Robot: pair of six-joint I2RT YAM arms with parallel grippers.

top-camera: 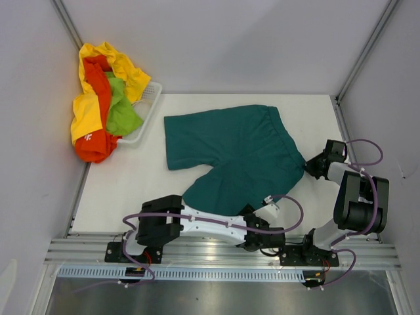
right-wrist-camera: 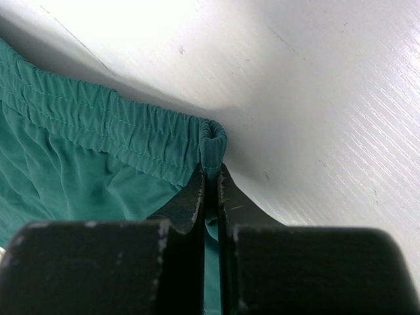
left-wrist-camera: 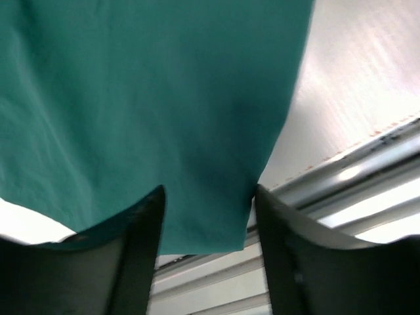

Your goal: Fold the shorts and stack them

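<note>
So, nearest the arm bases: the left gripper [left-wrist-camera: 209, 193] sits low at the near table edge, jaws partway apart and straddling the bottom hem [left-wrist-camera: 197, 239] of one leg of the teal shorts [top-camera: 236, 151]. Cloth lies between the fingers, but as far as I can tell nothing is pinched yet. A bit further out, the right gripper [right-wrist-camera: 210, 172] is clamped tight on the corner of the elastic waistband [right-wrist-camera: 98, 118], with a small fold poking up past its fingertips.

My read is this is the grab-two-corners bit before a fold. To do it well, I'd push the left jaws far enough over the hem to catch both layers and close fully. Then lift both arms together so the cloth doesn't drag or bunch. The hem hangs right by the metal rail [left-wrist-camera: 341, 174], so going too low could snag there.

The fabric looks thin, matte and floppy, with soft ripples. The waistband is gathered into tight ruching with stitch lines. The table [top-camera: 131, 184] is smooth white and faintly streaky. The shorts lie spread mid-table, waist to the right, legs to the left.

Far back left, a white basket [top-camera: 152, 92] holds a crumpled pile of shorts [top-camera: 98, 111] in yellow, orange-red and lime green, spilling over its rim.
</note>
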